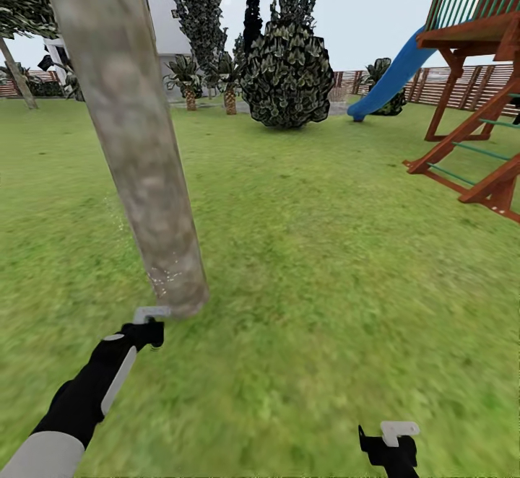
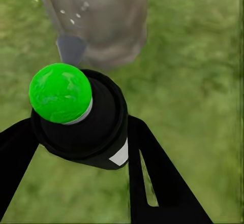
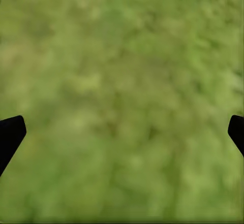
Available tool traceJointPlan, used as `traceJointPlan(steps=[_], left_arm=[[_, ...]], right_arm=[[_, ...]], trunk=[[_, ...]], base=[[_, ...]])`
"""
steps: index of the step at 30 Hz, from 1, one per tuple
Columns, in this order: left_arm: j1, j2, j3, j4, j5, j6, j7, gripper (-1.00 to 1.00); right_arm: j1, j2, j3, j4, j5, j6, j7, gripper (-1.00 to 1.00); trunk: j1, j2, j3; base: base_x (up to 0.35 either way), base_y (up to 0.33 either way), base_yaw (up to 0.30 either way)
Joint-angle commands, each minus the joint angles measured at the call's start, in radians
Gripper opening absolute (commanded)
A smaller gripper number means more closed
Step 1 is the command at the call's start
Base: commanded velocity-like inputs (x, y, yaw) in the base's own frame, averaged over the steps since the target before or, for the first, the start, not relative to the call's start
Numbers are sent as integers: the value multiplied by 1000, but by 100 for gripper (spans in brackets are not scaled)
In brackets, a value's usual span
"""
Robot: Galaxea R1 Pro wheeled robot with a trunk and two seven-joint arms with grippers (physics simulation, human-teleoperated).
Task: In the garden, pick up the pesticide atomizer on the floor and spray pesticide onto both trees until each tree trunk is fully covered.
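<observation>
You see a mottled beige-grey trunk (image 1: 137, 153) flecked white near its base, blurry green grass (image 1: 310, 261), a blue slide (image 1: 390, 77) on a red-brown play frame (image 1: 477, 102) far right, and the black sprayer (image 2: 84, 117) with its bright green cap

I see left hand (image 1: 148, 330) at the base of the near tree trunk (image 1: 130, 124), pesticide atomizer (image 1: 150, 313) nozzle just beside it; white specks on bark. Right hand (image 1: 390, 449) low over grass (image 1: 325, 283).

You have a grass lawn (image 1: 325, 261) underfoot. The mottled tree trunk (image 1: 137, 138) rises from it nearby. A wooden play frame (image 1: 480, 117) and dark bush (image 1: 287, 77) stand farther off.
</observation>
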Motion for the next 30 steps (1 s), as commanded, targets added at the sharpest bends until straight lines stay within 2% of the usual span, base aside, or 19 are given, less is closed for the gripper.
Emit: traceJointPlan(steps=[1,3,5,7,9,11,13,14,16,17,19,20,22,25,27,30], left_arm=[[-3,-3,-5,-11,8,7,5,-100],[-8,-6,-5,-20,12,10,4,-100],[-11,3,7,-30,17,21,3,-100],[-11,4,51,-38,14,28,4,-100],[-10,-7,66,-53,12,36,4,-100],[-11,-18,57,-81,12,72,3,-100],[-11,-8,56,-141,16,122,-1,-100],[-11,12,59,-168,17,152,-4,-100],[-10,51,56,-175,19,160,-14,-100],[-10,59,54,-177,18,161,-37,-100],[-11,58,47,-179,12,163,-113,-100],[-12,55,35,-180,11,164,-126,-100],[-23,53,-16,-181,10,180,-136,-100],[-55,52,-45,-183,11,203,-139,-100],[-79,63,-40,-184,14,221,-140,-100],[-90,71,6,-187,18,248,-142,-100]], right_arm=[[-1,0,-5,2,11,-3,-5,100],[-1,0,-5,2,11,-3,-5,100],[-1,0,-5,2,11,-3,-5,100],[-1,1,-4,2,12,-3,-5,100],[-1,2,-4,2,12,-3,-5,100],[-1,2,-4,2,12,-3,-5,100],[-1,2,-4,2,11,-4,-5,100],[-1,2,-5,2,11,-5,-6,100],[-1,2,-5,2,11,-5,-6,100],[-1,2,-5,2,11,-5,-6,100],[-1,2,-5,2,11,-5,-6,100],[-1,2,-5,2,11,-4,-6,100],[-1,2,-5,2,11,-4,-6,100],[-1,2,-5,2,11,-4,-6,100],[-1,2,-5,2,11,-4,-6,100],[-1,2,-5,2,11,-4,-6,100]], trunk=[[0,0,-1],[0,0,-1],[0,0,-1],[0,0,-1],[0,0,-1],[0,0,-1],[0,0,-1],[0,0,-1],[0,0,-1],[0,0,-1],[0,0,-1],[0,0,-1],[0,0,-1],[0,0,-1],[0,0,-1],[0,0,-1]], base=[[-25,0,0],[-10,0,0],[-2,0,0],[0,0,0],[0,0,0],[0,0,0],[0,0,3],[0,0,175],[0,0,238],[0,0,264],[0,0,273],[0,0,248],[0,0,108],[0,0,20],[0,0,2],[0,0,0]])
